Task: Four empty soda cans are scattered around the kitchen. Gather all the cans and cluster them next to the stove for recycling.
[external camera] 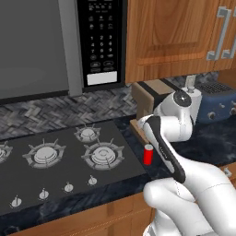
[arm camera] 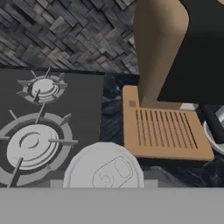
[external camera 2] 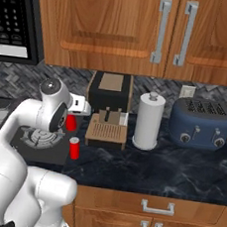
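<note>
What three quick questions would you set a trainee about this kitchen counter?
1. How many red cans can be seen in the right base view?
2. True or false: the towel roll lies on its side.
3. What stands just right of the roll? A) toaster B) kettle C) sink

Key: 1 two; 2 false, it stands upright; 3 A.

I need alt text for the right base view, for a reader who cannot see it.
A white robot arm holds a red soda can over a dark counter, where another stands beside the black stove. To the right are a coffee machine, a paper towel roll and a blue toaster, under wooden cabinets.
</note>
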